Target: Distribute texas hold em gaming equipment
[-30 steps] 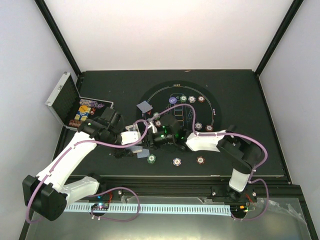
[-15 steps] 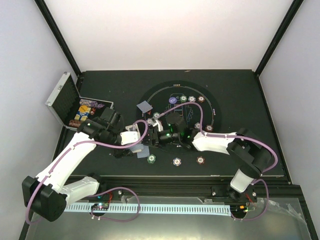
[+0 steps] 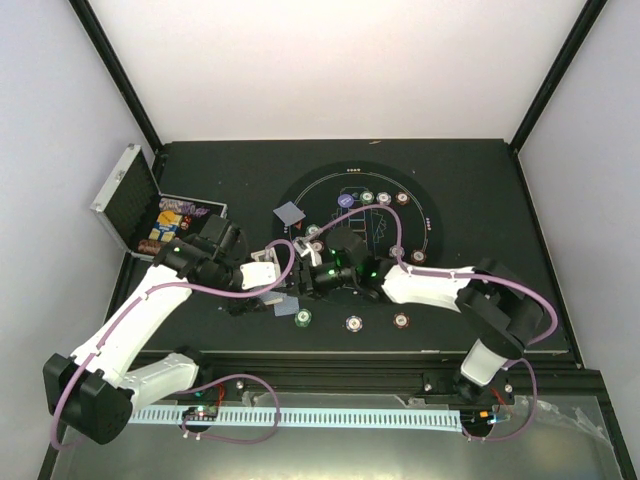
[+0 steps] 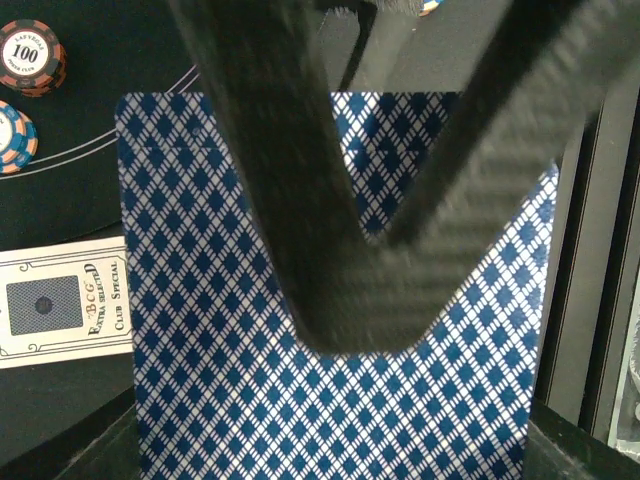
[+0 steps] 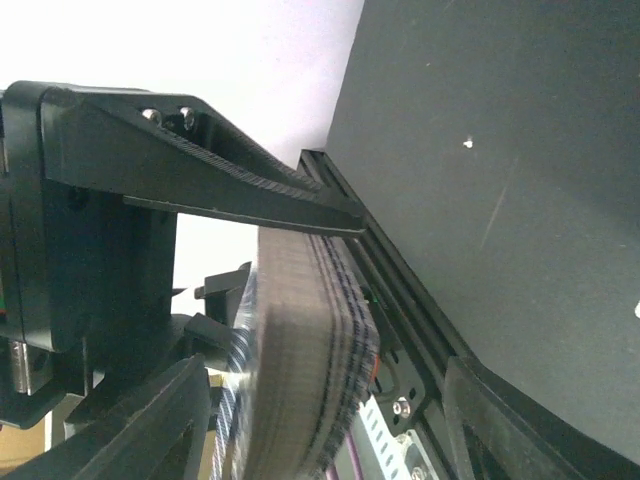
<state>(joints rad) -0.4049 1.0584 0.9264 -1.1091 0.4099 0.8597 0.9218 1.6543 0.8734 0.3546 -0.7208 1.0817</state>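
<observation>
A deck of blue diamond-backed playing cards (image 4: 300,420) fills the left wrist view, and my left gripper (image 4: 320,445) is shut on it, a dark finger at each lower corner. From above, the deck (image 3: 284,306) hangs left of the round mat, where both grippers meet. My right gripper (image 5: 330,400) is open with the deck's edge (image 5: 300,340) between its fingers, nearer the left one. Its black fingers (image 4: 300,200) cross the card back in a V. Striped poker chips (image 3: 303,318) (image 4: 32,55) lie around the mat. A single card (image 3: 289,212) lies flat nearby.
The silver studded case (image 3: 125,195) stands open at the far left with chips inside. The round black mat (image 3: 440,235) carries more chips (image 3: 367,197), a purple button (image 3: 346,200) and a red triangle (image 3: 297,229). A white printed card (image 4: 65,300) lies under the deck's left side.
My right gripper has shifted slightly right, away from the deck in the left gripper. The left arm has barely moved.
</observation>
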